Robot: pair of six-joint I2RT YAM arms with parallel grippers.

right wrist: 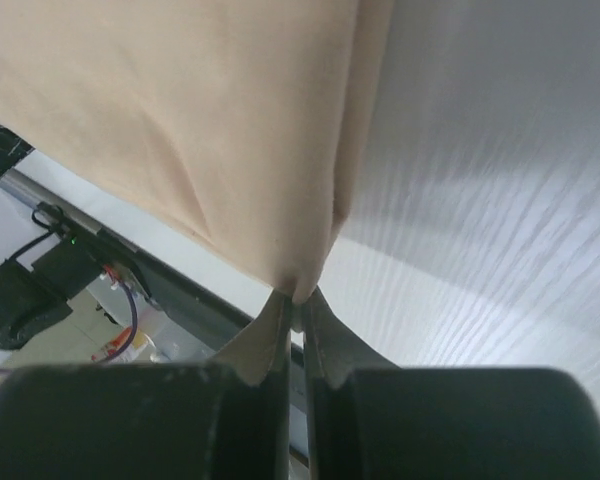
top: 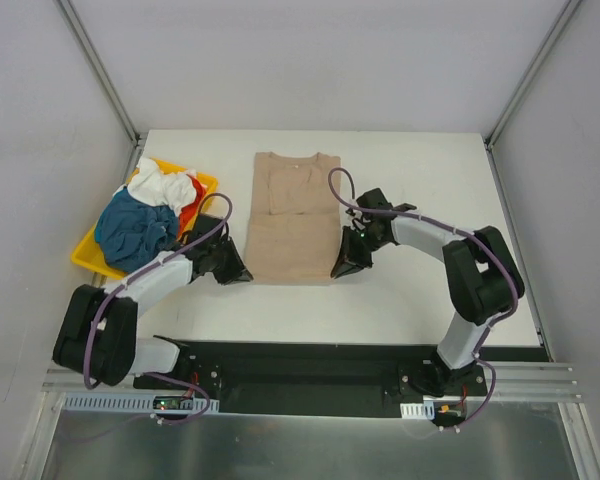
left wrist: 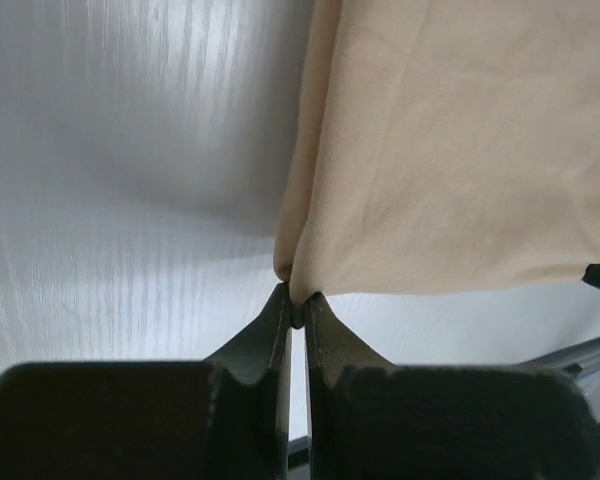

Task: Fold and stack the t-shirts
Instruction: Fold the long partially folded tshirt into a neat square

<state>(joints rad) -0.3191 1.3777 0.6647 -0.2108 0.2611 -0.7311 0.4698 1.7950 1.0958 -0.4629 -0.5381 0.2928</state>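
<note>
While pinching t-shirt (top: pixel 292 225) hem corners | left end effector (left wrist: pixel 296 312) | right end effector (right wrist: pixel 298 300)

Left arm (top: pixel 145 285) and right arm (top: pixel 450 245) are bent inward; left pincer (left wrist: pixel 296 308) and right pincer (right wrist: pixel 298 302) are clamped on tan t-shirt (top: pixel 292 215) corners

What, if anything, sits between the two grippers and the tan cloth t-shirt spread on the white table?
Nothing visible: the left gripper and the right gripper each pinch a near corner of the tan cloth t-shirt.

Left claw (left wrist: pixel 296 312) pinched on tan t-shirt (left wrist: pixel 460 150) corner.
</note>
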